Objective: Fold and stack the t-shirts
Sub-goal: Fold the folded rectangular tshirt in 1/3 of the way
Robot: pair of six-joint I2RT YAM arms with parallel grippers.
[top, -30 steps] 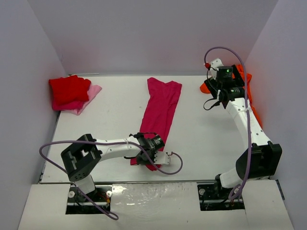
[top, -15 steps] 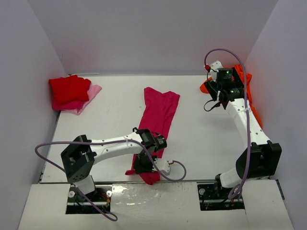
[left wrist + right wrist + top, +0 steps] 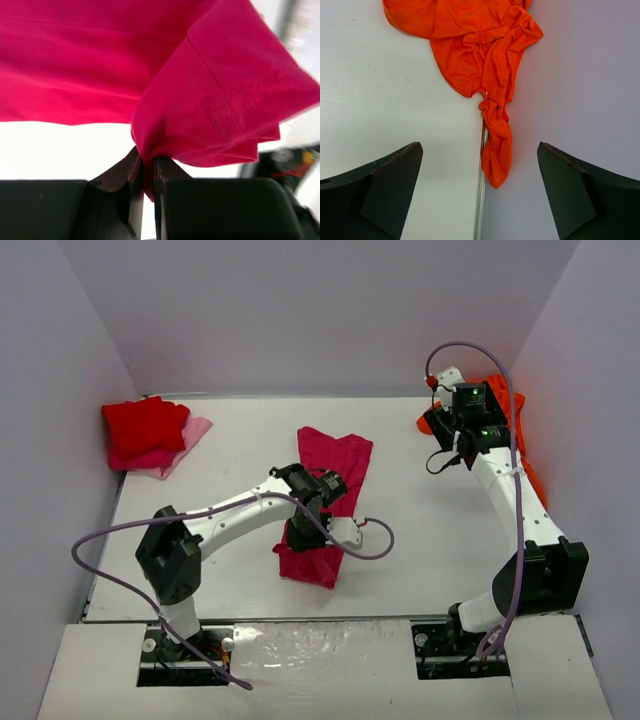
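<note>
Pinching a bunched fold of the magenta-pink t-shirt [image 3: 215,95], the left gripper [image 3: 148,165] has its jaws closed down on the cloth, with only a thin sliver of fabric showing between the two dark fingers [image 3: 131,172]. In its wrist view the stitched hem of the shirt hangs just above the grip, and the rest of the cloth spreads across the upper part of the picture.

From above, this magenta-pink t-shirt [image 3: 335,455] lies in the middle of the white table [image 3: 220,510], a long narrow shape running from far to near. Its near part is doubled over under the left arm, which reaches out over it from the near left.

At the far left corner, the bright red t-shirt [image 3: 145,425] sits folded on top of a pink cloth [image 3: 196,430] that sticks out beyond it to the right and on the near side.

On the far right, the orange t-shirt [image 3: 470,45] lies crumpled, unfolded, at the table's right edge, with a twisted tail of cloth trailing along the seam where the table meets the right wall [image 3: 580,75]. The right gripper [image 3: 479,150] hovers above it with its jaws spread wide, both fingers clear of the fabric and nothing held between them.

A purple cable [image 3: 110,540] loops from the left arm's base.
</note>
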